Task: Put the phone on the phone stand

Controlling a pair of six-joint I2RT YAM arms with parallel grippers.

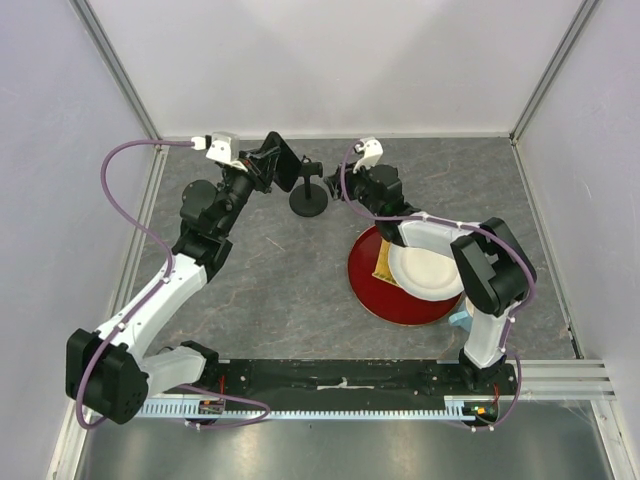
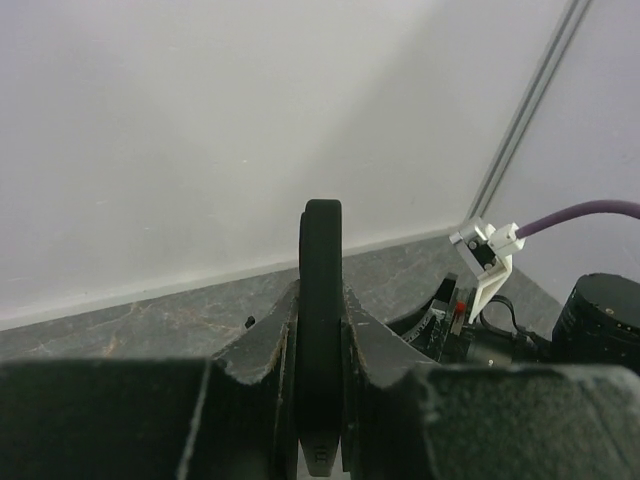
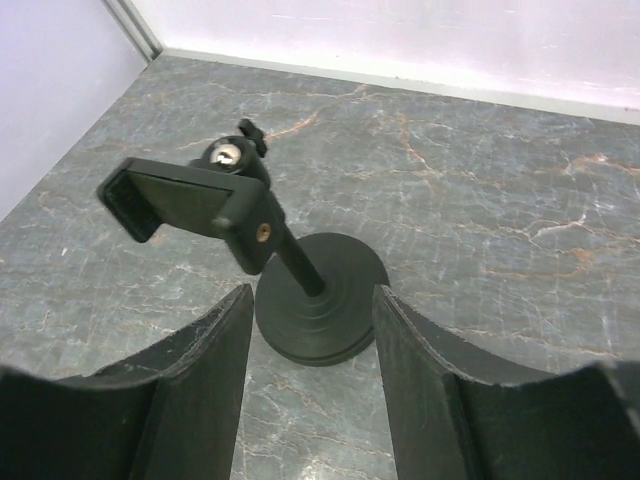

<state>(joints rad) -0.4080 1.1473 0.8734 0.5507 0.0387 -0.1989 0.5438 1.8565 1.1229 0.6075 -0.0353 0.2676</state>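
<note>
Marble table (image 1: 285, 285), far side: phone (image 1: 283, 163) beside stand (image 1: 308, 196).
L gripper (image 1: 262, 166) clamps phone; R gripper (image 3: 312, 298) wide open, empty.

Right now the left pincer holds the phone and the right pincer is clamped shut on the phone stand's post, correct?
No. The right pincer is open, not clamped: the right wrist view shows its fingers spread, not touching the phone stand post. The left pincer does hold the phone.
</note>
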